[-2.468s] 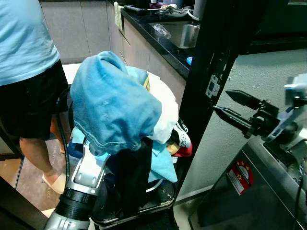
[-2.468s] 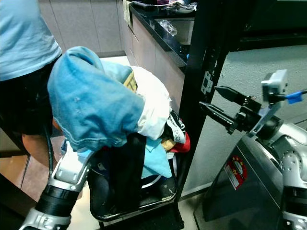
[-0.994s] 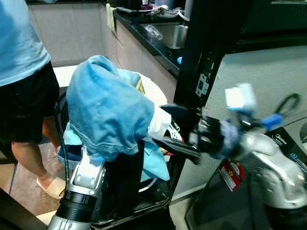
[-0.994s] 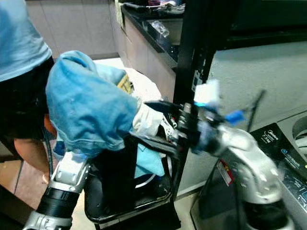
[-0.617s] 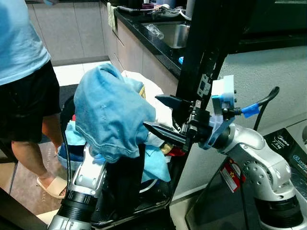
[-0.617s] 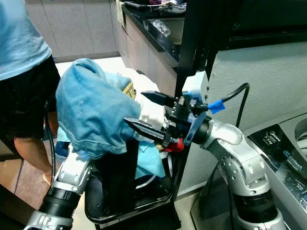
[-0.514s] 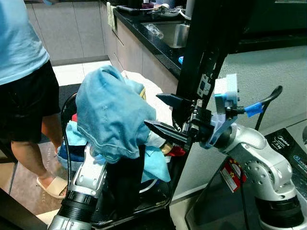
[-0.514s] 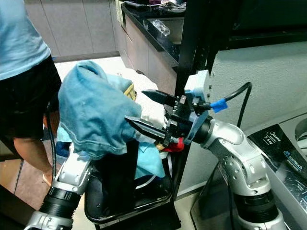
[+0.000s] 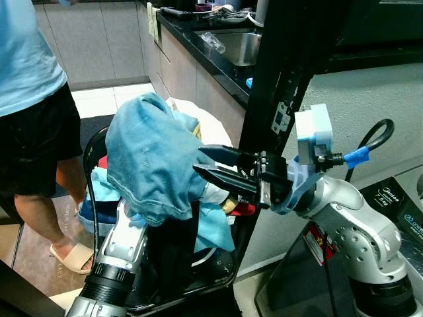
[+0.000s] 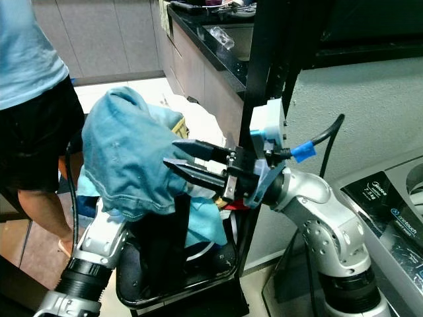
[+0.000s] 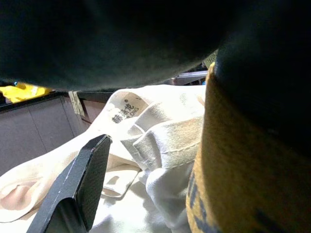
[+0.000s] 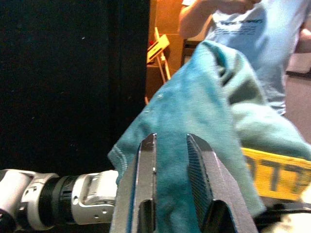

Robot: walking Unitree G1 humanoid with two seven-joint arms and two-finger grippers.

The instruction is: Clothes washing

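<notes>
Head stereo looks down at blue garment point(image 9: 155, 165); wrist views close on laundry.

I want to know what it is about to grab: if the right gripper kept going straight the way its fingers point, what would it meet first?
Most likely the blue cloth draped over the left arm. The right gripper is open, its tips right at that cloth's edge; in the right wrist view the cloth lies straight ahead between its fingers. Contact is unclear.
</notes>
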